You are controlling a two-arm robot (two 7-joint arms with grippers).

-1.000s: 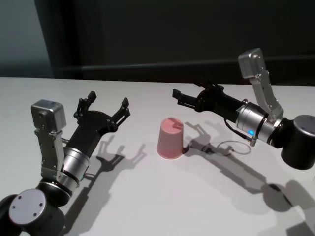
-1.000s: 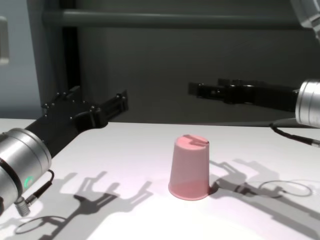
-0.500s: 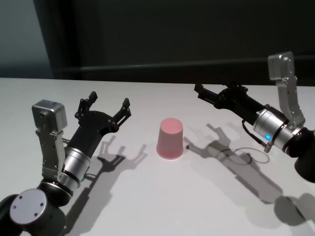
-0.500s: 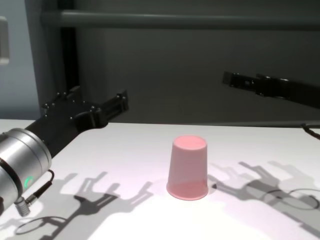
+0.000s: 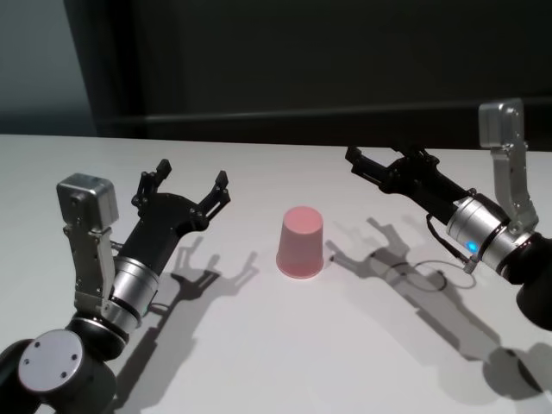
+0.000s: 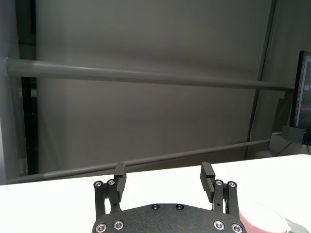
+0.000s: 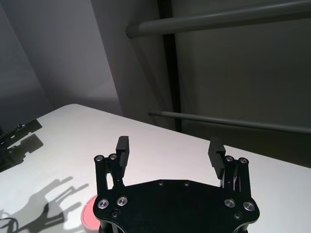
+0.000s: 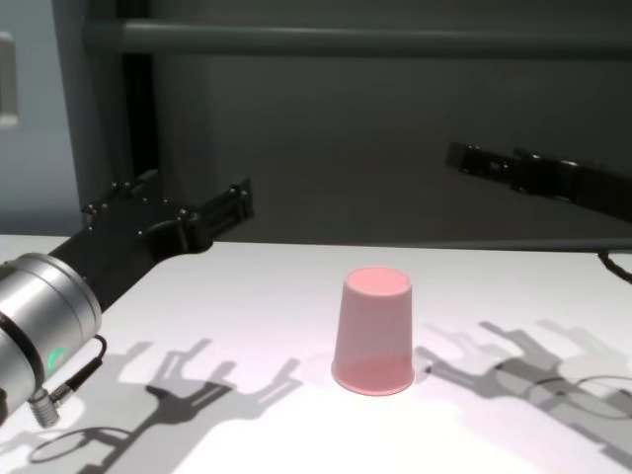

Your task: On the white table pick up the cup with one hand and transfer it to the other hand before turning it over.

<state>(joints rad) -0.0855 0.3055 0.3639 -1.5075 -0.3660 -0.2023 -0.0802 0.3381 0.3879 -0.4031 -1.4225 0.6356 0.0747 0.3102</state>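
Observation:
The salmon-pink cup (image 5: 301, 242) (image 8: 373, 333) stands upside down, base up and rim down, in the middle of the white table (image 5: 259, 345). Nothing touches it. My left gripper (image 5: 191, 177) (image 6: 163, 172) hovers to the left of the cup, open and empty; the cup's base (image 6: 262, 218) peeks in at a corner of the left wrist view. My right gripper (image 5: 379, 160) (image 7: 168, 145) hangs above the table to the right of and beyond the cup, open and empty, with the cup (image 7: 92, 218) showing by its palm.
A dark wall with horizontal rails (image 8: 346, 39) runs behind the table's far edge. The shadow of a thin cable loop (image 5: 423, 276) from my right arm lies on the table right of the cup. A monitor edge (image 6: 303, 97) shows at the far right.
My right gripper has pulled back to the right, away from the cup, staying open. The cup still stands straight. The left arm has not moved.

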